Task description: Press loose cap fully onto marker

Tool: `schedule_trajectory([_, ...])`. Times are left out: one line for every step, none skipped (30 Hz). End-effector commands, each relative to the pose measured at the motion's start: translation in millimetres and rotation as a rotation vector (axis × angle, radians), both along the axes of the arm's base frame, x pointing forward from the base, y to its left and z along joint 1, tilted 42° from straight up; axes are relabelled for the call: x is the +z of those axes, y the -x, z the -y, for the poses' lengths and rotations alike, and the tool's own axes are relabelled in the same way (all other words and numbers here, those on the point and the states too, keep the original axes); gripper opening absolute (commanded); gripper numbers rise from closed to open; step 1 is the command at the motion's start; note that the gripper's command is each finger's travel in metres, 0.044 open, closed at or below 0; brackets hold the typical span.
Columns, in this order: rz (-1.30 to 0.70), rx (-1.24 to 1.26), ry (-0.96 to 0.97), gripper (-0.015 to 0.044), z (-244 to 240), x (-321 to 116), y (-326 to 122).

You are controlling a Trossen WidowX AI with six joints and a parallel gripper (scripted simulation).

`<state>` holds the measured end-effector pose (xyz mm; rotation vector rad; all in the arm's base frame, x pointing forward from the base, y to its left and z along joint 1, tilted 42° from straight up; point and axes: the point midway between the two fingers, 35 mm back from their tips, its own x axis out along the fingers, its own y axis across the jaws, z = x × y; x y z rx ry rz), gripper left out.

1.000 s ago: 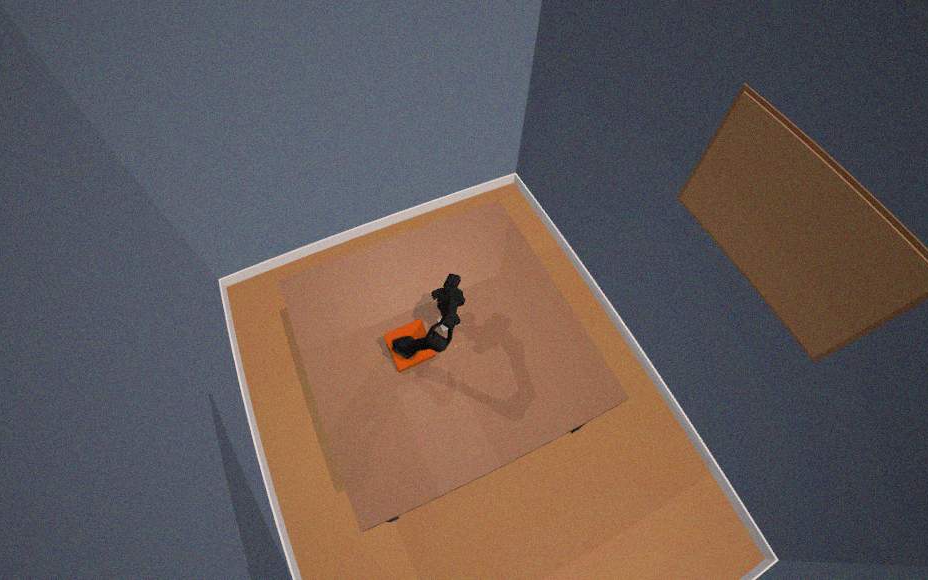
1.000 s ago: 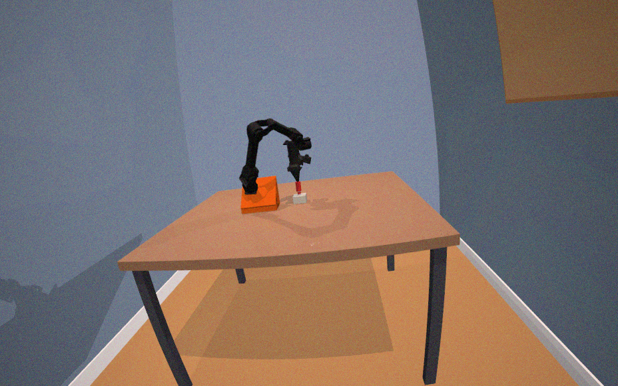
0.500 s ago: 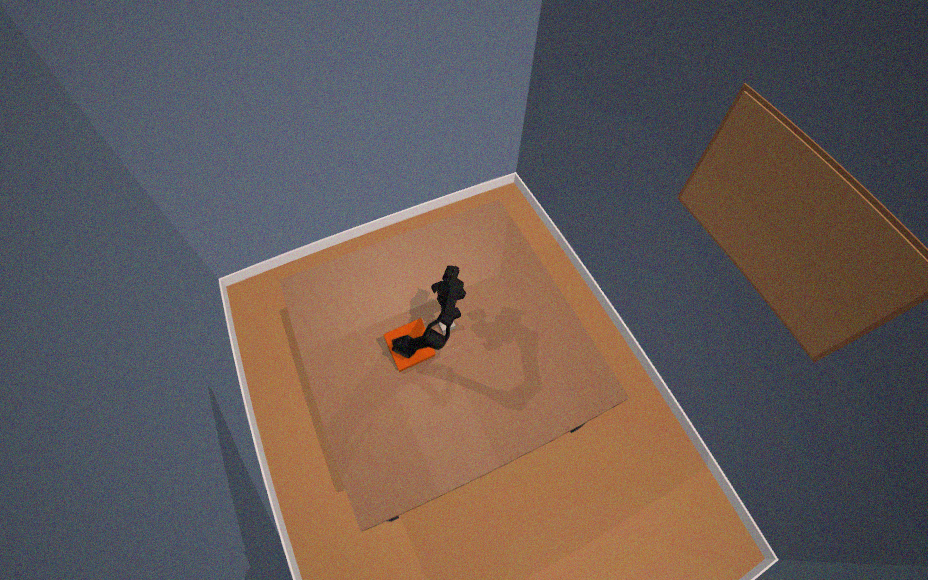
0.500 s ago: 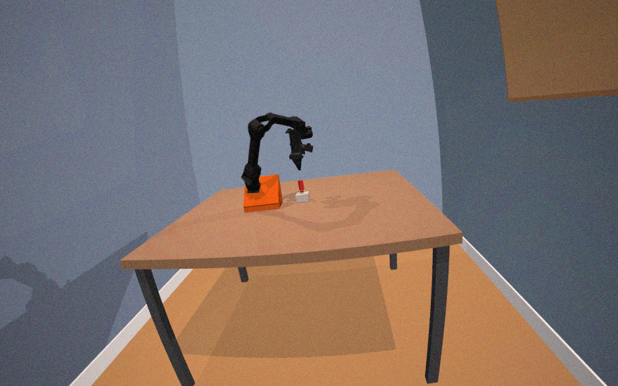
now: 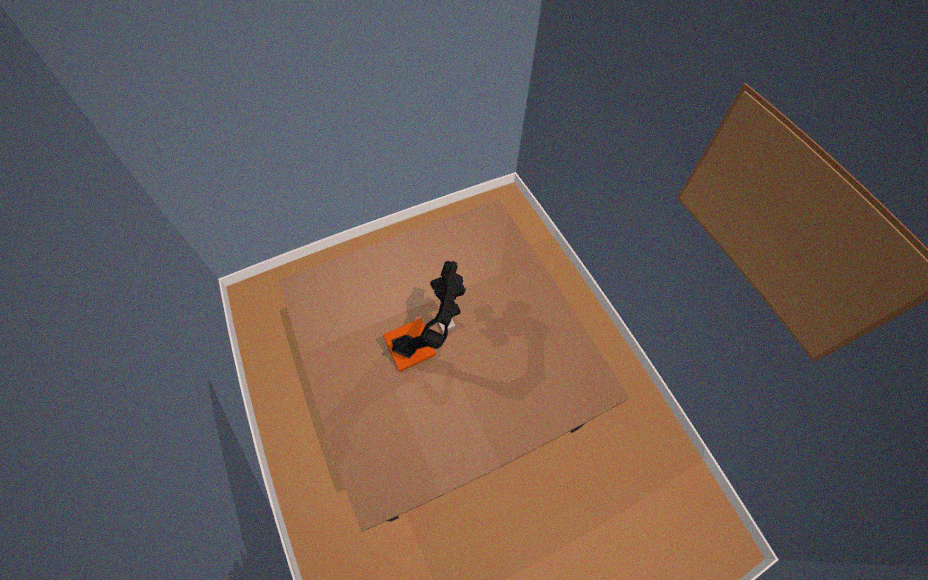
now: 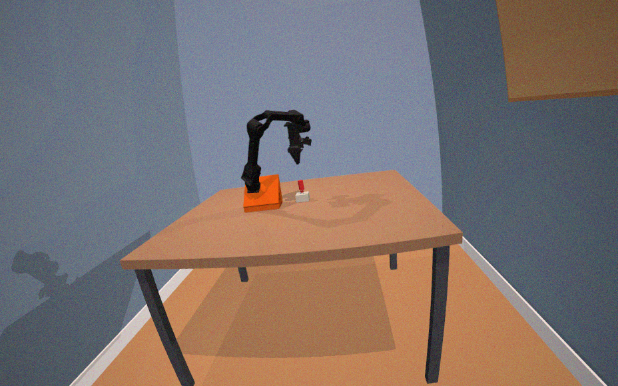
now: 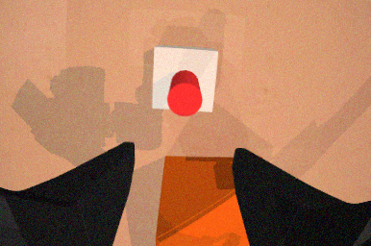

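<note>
One arm rises from an orange base at the left of the exterior view, bends over at the top and points its gripper straight down. To the right of the base and below the gripper sits the white holder block on the table, with the red cap standing upright on the marker in it. The gripper hangs well above the cap, not touching it.

In the wrist view the two black fingers stand apart at the lower corners, with nothing between them; the orange base shows through the gap. Ahead of the fingertips lies the white block, square from above, and the round red top of the cap sits on its near half. The marker's own body is hidden under the cap. Shadows of the arm fall on the table to either side of the block.
</note>
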<state>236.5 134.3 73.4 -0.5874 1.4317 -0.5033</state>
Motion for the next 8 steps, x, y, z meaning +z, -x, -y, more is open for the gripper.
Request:
schedule_trajectory([-0.001, -0.005, -0.001, 0.0315, -0.2, 0.3, 0.8])
schedule_trajectory([-0.001, -0.005, -0.001, 0.0341, -0.2, 0.3, 0.8])
schedule_trajectory([-0.001, -0.005, -0.001, 0.0368, -0.2, 0.3, 0.8])
schedule_trajectory([-0.001, -0.005, -0.001, 0.0394, -0.2, 0.3, 0.8])
schedule_trajectory([-0.001, -0.005, -0.001, 0.0420, -0.2, 0.3, 0.8])
schedule_trajectory([-0.001, -0.005, -0.001, 0.0440, -0.2, 0.3, 0.8])
schedule_trajectory([-0.001, -0.005, -0.001, 0.0440, -0.2, 0.3, 0.8])
schedule_trajectory([-0.001, -0.005, -0.001, 0.0440, -0.2, 0.3, 0.8])
